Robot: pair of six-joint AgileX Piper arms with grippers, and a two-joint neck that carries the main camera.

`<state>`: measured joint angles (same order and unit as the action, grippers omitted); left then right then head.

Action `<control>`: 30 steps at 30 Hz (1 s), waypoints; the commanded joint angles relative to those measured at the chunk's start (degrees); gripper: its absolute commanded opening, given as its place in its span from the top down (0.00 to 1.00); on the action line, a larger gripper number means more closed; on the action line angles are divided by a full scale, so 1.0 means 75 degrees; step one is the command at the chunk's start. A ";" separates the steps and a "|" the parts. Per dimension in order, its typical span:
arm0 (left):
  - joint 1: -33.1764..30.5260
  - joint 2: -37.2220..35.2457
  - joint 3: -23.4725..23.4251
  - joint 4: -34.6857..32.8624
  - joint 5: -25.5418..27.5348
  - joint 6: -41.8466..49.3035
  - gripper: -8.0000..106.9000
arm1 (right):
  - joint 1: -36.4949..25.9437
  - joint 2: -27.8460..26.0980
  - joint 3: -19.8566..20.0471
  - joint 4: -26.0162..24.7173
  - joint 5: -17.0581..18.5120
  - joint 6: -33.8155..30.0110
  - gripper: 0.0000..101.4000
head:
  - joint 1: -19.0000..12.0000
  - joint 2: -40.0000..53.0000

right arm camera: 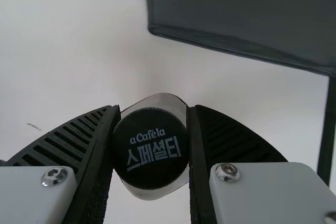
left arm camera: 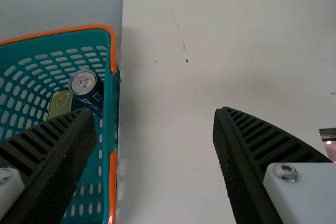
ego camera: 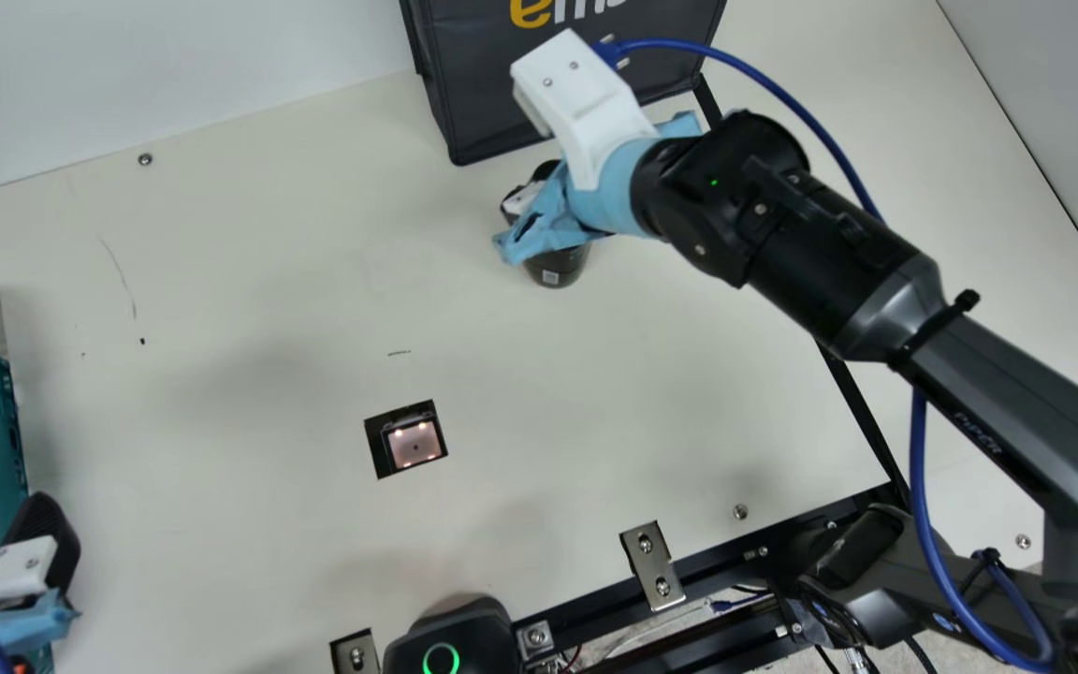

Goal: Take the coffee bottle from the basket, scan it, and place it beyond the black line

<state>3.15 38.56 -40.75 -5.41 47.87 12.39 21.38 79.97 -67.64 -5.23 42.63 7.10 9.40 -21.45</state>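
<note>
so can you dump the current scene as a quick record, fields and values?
coffee bottle: between the right gripper's fingers, near the dark bag
right gripper: closed on the bottle
left gripper: by the basket, fingers apart, nothing between them
basket: holds a can and a flat tin, among other items
scanner window: lit, set in the table
black line: bottle is on the scanner's side of it
scan result: cannot tell

Lettering on bottle cap, bag, right arm
</note>
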 commanded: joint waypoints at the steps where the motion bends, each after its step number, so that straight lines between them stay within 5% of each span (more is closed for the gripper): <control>1: 0.0000 0.0000 0.0000 0.0000 0.0000 0.0000 0.15 | -0.0324 -0.0076 0.0072 0.0053 -0.0015 -0.0067 1.00 | -0.0198 -0.0018; 30: 0.0000 0.0000 0.0000 0.0000 0.0000 0.0000 0.15 | -0.4175 -0.0479 0.0597 0.1580 -0.0128 -0.2187 1.00 | -0.0198 -0.0018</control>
<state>3.15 38.56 -40.75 -5.41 47.87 12.39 -8.37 76.32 -63.14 6.07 41.73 -8.48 9.40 -21.53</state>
